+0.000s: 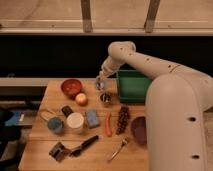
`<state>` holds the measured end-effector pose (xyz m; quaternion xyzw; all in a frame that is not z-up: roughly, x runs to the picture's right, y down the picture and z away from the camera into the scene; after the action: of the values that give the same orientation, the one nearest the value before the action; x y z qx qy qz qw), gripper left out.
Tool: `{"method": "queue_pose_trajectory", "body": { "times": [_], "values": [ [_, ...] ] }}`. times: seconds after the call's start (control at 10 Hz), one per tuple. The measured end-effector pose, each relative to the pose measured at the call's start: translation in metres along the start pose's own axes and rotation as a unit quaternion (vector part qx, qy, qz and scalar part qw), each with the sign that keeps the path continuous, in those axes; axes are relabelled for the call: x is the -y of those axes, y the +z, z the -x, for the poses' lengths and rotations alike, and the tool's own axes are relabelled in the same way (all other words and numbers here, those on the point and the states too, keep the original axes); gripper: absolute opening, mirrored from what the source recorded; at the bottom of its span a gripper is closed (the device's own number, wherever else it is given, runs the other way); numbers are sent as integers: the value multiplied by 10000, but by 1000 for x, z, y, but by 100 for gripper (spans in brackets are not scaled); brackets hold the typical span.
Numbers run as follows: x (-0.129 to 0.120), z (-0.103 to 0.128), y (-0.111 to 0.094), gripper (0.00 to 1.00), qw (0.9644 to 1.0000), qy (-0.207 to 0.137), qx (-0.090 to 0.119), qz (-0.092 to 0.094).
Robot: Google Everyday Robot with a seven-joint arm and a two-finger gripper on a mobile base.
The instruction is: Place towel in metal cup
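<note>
The gripper [101, 79] is over the back of the wooden table [40, 150], just left of the green bin [134, 86], and its fingers are pinched closed on the towel [99, 85]. The towel hangs bunched just behind the metal cup [106, 98]. The cup stands upright beside the apple [81, 99].

Gripper [101, 80] hangs over the table's [37, 150] far edge; just nearer than it the metal cup [106, 98], left a bowl [71, 86] and apple [81, 99], right a bin [132, 86]
</note>
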<state>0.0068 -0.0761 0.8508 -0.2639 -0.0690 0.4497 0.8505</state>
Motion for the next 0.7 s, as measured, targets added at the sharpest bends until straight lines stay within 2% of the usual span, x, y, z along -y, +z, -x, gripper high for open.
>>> {"method": "queue_pose_trajectory", "body": {
  "times": [0.4, 0.7],
  "values": [
    [-23, -15, -45, 0, 9996, -107, -82, -262],
    [-50, -40, -55, 0, 9992, -9, -258, -291]
  ]
}}
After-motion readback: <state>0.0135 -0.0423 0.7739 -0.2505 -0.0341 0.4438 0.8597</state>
